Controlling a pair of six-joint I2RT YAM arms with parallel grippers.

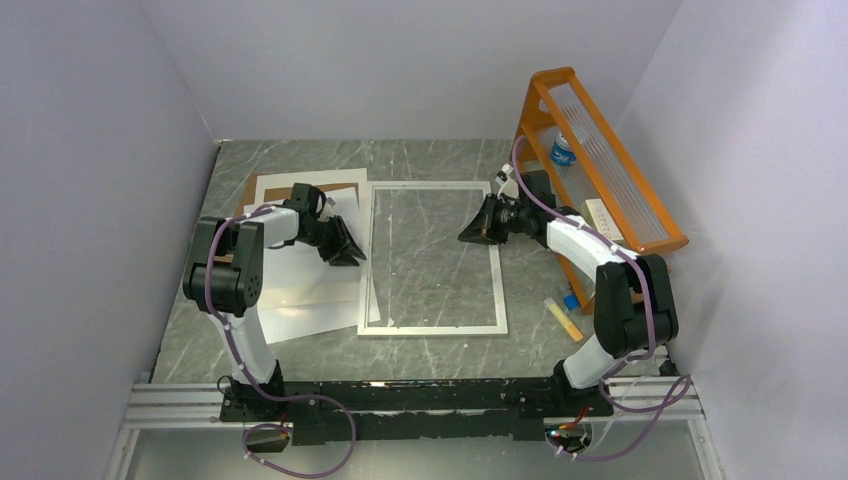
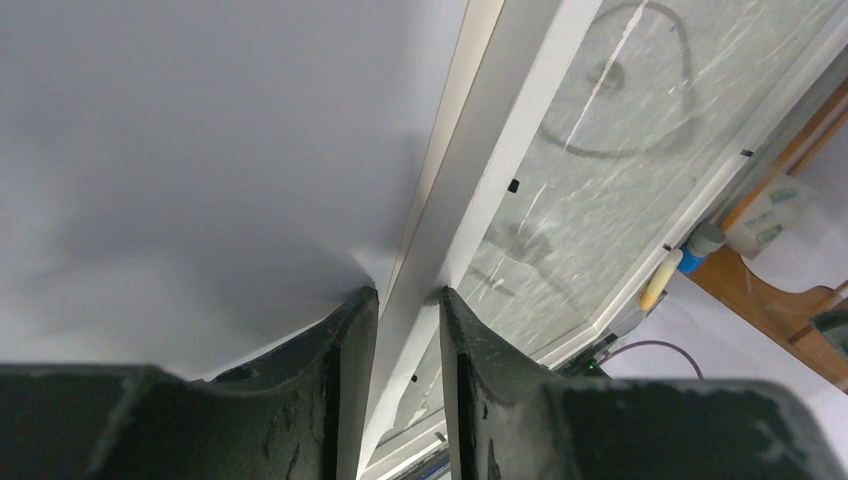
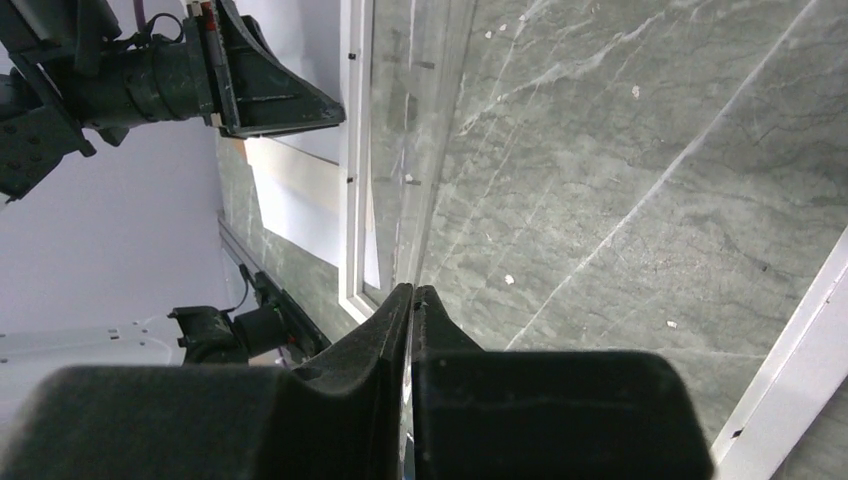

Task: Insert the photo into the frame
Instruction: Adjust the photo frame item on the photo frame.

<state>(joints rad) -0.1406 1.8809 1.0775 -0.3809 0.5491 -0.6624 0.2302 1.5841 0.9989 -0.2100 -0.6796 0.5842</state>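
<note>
I saw the frame [image 1: 432, 328] lying lengthwise between both arms: left gripper [image 2: 410, 295] clamped on its left rail, right gripper [image 3: 412, 290] pinched together (on what, unclear).

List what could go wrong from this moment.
The left gripper has its jaws on only the left rail of the frame: lifting there may twist or drop it. White sheets lie beside that rail and could get dragged. The right gripper looks shut on a thin edge; that small hold may slip.
</note>
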